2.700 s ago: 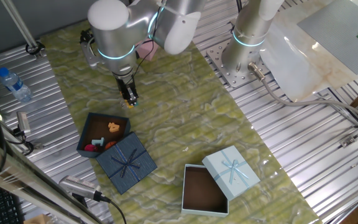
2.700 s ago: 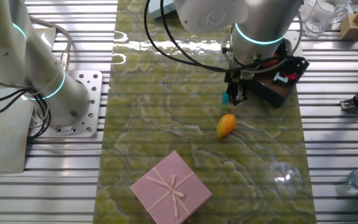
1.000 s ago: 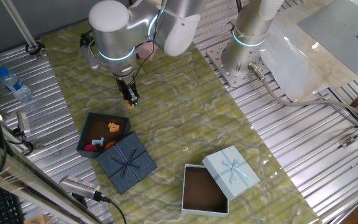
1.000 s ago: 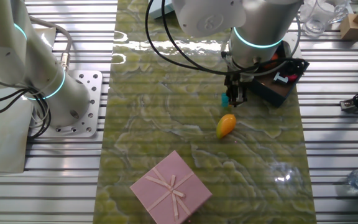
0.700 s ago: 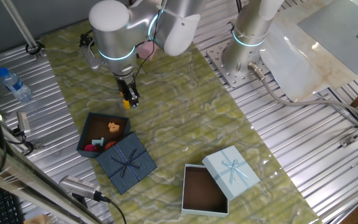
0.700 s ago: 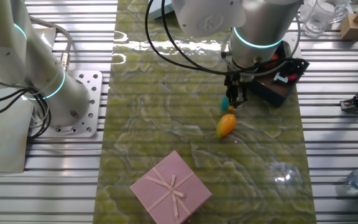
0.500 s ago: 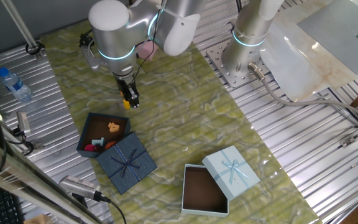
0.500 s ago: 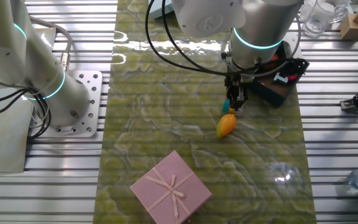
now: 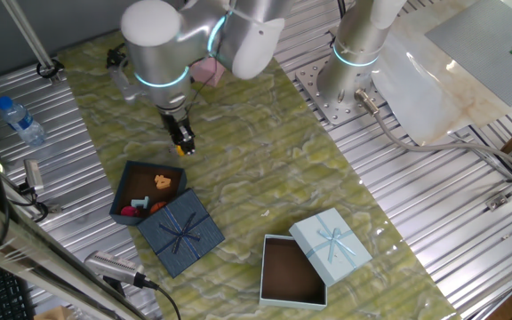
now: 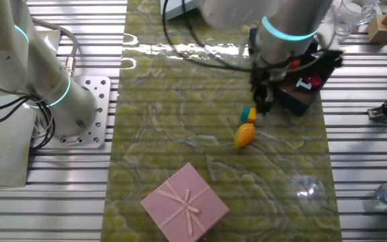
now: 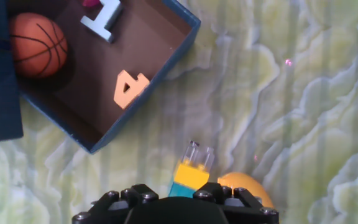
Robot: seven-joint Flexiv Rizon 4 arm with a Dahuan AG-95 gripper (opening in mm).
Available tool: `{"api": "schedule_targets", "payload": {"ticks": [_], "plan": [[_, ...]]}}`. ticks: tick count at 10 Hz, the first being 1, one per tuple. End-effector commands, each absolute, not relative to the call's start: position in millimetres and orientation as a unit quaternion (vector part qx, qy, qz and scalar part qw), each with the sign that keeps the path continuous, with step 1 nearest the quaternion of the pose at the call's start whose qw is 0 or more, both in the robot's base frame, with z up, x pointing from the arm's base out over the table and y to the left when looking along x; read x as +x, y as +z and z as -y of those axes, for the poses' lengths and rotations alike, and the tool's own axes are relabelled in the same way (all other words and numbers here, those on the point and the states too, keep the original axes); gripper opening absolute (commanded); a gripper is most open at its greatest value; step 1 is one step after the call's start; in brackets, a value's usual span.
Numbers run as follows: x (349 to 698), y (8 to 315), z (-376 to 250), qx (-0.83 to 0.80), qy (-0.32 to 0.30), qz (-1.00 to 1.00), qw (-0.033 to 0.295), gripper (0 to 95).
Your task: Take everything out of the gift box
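Compared with earlier, the claw [image 10: 263, 107] is lifting away, apparently empty, from the yellow-teal brick [image 10: 248, 114]; remaining toys [image 11: 130, 88] look light, rigid, edge-grippable.

Lid [image 9: 181, 234] perhaps overhanging box [image 9: 134, 184] opening

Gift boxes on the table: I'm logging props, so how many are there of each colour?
Dark navy square gift box: 1
Light blue square gift box: 1
Pink square gift box: 1
Total: 3
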State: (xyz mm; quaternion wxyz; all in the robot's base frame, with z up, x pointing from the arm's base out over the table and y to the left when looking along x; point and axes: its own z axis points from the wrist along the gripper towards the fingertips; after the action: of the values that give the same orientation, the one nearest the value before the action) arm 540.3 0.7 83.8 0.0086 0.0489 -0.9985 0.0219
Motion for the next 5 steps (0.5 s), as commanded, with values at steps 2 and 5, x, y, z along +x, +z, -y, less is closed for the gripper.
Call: {"api": "schedule_targets", "payload": {"ticks": [2, 5], "plan": [[561, 94, -5, 0.053, 0.025, 0.998, 0.007, 38.0], [580, 107, -12, 0.055, 0.025, 0.998, 0.005, 38.0]]}}
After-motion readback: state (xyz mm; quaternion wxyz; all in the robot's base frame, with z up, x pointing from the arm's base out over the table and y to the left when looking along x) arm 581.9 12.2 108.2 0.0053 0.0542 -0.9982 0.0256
